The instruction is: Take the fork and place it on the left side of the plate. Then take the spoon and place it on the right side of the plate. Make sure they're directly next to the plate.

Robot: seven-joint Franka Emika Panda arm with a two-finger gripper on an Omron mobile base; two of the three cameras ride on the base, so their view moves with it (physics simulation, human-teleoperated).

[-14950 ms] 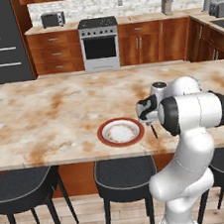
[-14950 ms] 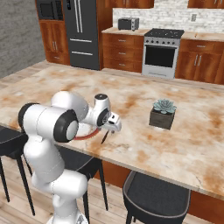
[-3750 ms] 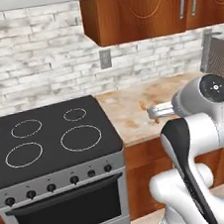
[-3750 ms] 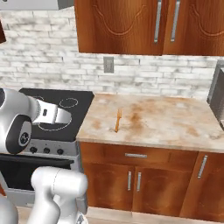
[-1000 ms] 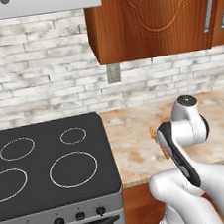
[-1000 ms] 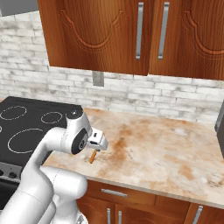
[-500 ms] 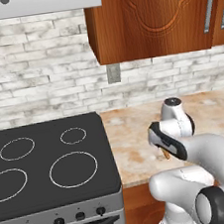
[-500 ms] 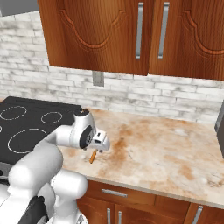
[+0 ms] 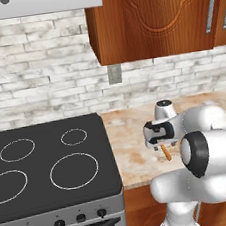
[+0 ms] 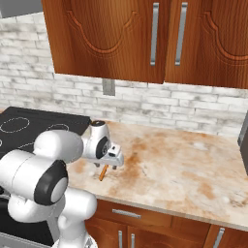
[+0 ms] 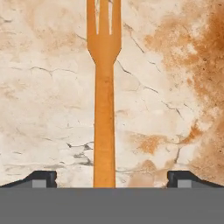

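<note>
Fork [image 11: 104, 100] flat on marbled surface [image 11: 175, 87] beside stove [image 9: 46, 164], handle running straight between fingertips [image 11: 41, 177]. Hand [image 10: 112, 160] low over it, jaws wide, gripping nothing; handle centred in gap, likely so closing pinches slim handle. Fork end pokes out below hand in base views. Judged step: fork pickup, not yet grasped.

I see even, bright, rendered light with no glare in any view. Under the gripper [image 11: 112, 178] the fork [image 11: 103, 100] looks sharp and throws almost no shadow on the counter [image 11: 175, 87]. Nothing looks blurred, and straight edges stay straight.
</note>
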